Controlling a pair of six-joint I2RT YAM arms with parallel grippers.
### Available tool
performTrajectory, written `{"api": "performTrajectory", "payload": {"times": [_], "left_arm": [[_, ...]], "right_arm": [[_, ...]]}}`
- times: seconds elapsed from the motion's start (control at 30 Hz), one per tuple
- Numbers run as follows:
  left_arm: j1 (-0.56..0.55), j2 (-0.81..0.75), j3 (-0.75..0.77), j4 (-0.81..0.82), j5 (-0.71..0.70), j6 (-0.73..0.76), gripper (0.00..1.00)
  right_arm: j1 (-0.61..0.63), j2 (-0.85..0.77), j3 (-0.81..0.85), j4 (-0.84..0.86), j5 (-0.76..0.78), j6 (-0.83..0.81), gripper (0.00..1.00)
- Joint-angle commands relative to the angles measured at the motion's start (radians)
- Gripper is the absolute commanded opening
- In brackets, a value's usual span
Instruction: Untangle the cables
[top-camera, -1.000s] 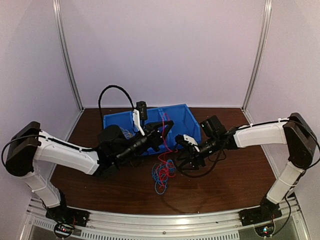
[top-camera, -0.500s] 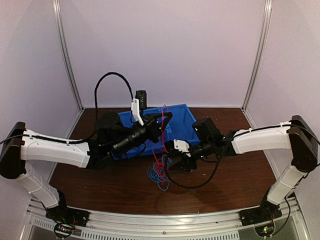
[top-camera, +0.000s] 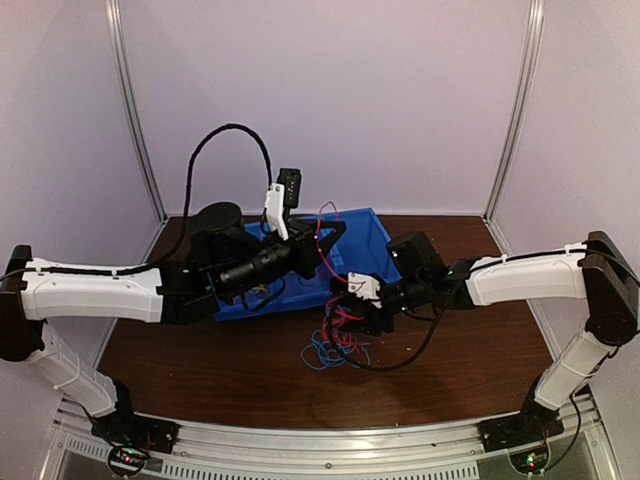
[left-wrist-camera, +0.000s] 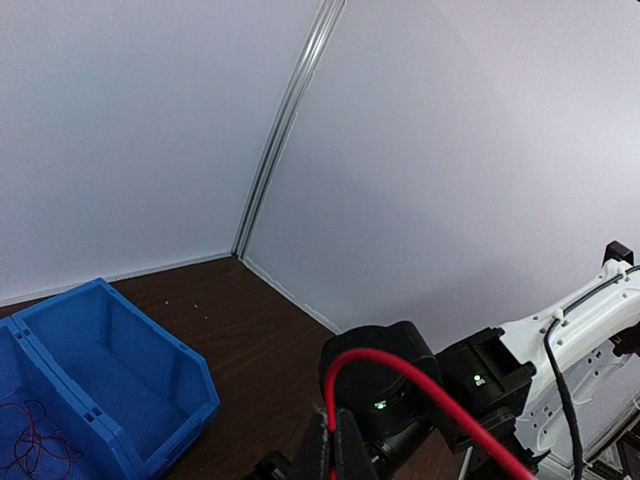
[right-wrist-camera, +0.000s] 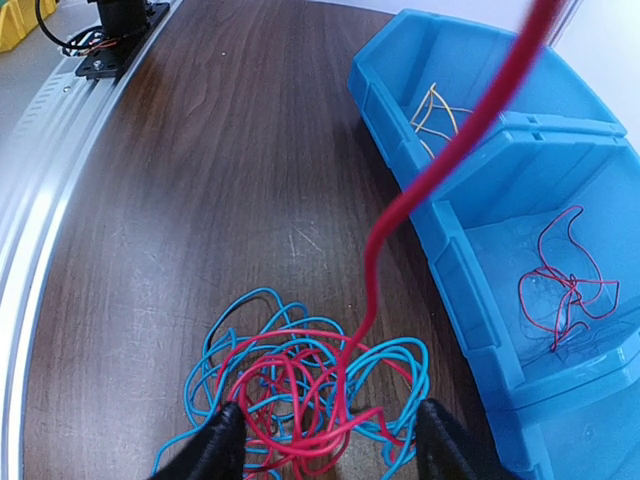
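Red wire (right-wrist-camera: 465, 110) is pinched in the closed left pincer (left-wrist-camera: 335, 445), held high, and slants down into the tangle (right-wrist-camera: 300, 385) of red and blue cables on the table (right-wrist-camera: 180, 150). That heap lies directly between the spread fingers of the right pincer (right-wrist-camera: 325, 440), so the right arm is nearer. The strand's long axis climbs away from the right pincer towards the blue bin (right-wrist-camera: 450, 268) beyond. Whether those fingers touch the heap is hard to say.
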Motion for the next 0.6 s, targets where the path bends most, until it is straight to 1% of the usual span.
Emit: {"api": "performTrajectory", "payload": {"times": [0.0, 0.03, 0.07, 0.17, 0.23, 0.3, 0.43, 0.57], "left_arm": [[-0.005, -0.051, 0.035, -0.01, 0.011, 0.023, 0.0], [-0.005, -0.064, 0.04, -0.018, 0.004, 0.032, 0.0], [-0.005, -0.079, 0.05, -0.033, -0.007, 0.041, 0.0], [-0.006, -0.136, 0.117, -0.109, -0.042, 0.09, 0.0], [-0.005, -0.17, 0.189, -0.193, -0.055, 0.13, 0.0], [-0.005, -0.194, 0.275, -0.268, -0.069, 0.166, 0.0], [-0.005, -0.24, 0.423, -0.369, -0.088, 0.233, 0.0], [-0.006, -0.302, 0.48, -0.395, -0.15, 0.286, 0.0]], "right_arm": [[0.0, 0.074, 0.033, 0.029, 0.019, 0.032, 0.44], [-0.002, 0.088, 0.036, 0.029, 0.02, 0.042, 0.36], [-0.005, 0.099, 0.032, 0.056, 0.02, 0.049, 0.31], [-0.021, 0.107, 0.007, 0.099, 0.016, 0.074, 0.17], [-0.043, 0.11, 0.003, 0.105, 0.009, 0.097, 0.09], [-0.063, 0.114, 0.015, 0.086, 0.008, 0.104, 0.06], [-0.114, 0.096, 0.011, 0.074, 0.018, 0.115, 0.05], [-0.179, 0.072, -0.011, 0.056, 0.005, 0.118, 0.05]]}}
